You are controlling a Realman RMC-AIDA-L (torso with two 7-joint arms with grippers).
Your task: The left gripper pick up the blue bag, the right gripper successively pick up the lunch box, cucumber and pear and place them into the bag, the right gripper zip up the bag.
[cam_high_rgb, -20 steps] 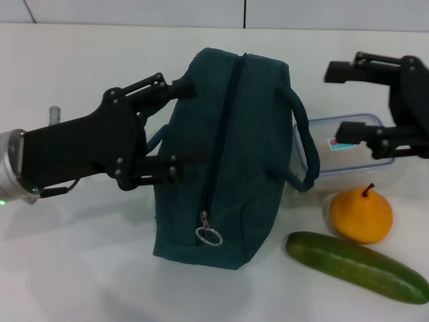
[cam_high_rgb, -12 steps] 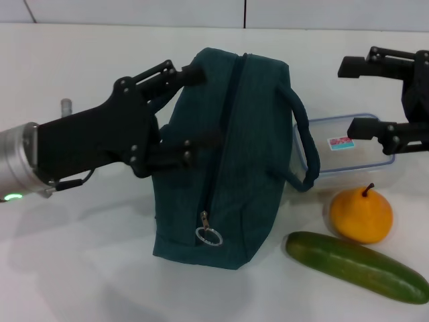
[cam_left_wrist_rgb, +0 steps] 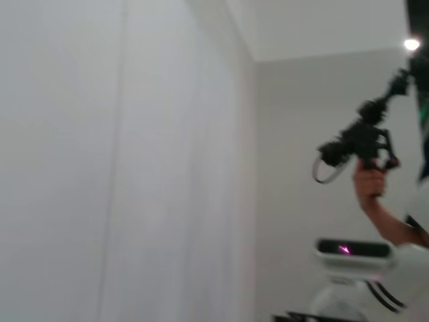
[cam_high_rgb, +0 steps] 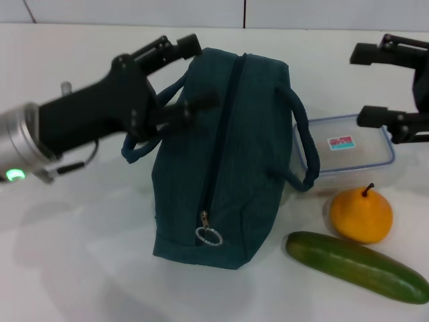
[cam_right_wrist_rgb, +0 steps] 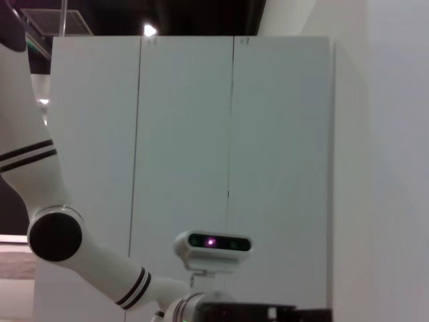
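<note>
1. Four task things sit on the white tabletop (cam_high_rgb: 80, 268): the blue bag (cam_high_rgb: 228, 161), the lunch box (cam_high_rgb: 348, 147), the pear (cam_high_rgb: 360, 215) and the cucumber (cam_high_rgb: 355, 266).
2. The blue bag stands upright in the middle, its zipper running along the top and down the near end to a silver ring pull (cam_high_rgb: 208, 235). The zipper looks shut, so the bag's inside is hidden.
3. The left gripper (cam_high_rgb: 191, 74) reaches in from the left at the bag's upper left side. Its two fingers are spread apart, one above the bag's top corner and one lower, against the side. The bag's left loop handle (cam_high_rgb: 137, 144) runs between them and hangs below the gripper; whether the fingers press on it cannot be told.
4. The right gripper (cam_high_rgb: 369, 84) hovers open over the far end of the lunch box, holding nothing.
5. The lunch box lies just right of the bag, lid on, with a small coloured label (cam_high_rgb: 340, 142); nothing shows inside it.
6. The pear stands just in front of the lunch box, and the cucumber lies nearer still, slanting toward the right.
7. Neither wrist view shows the tabletop.
</note>
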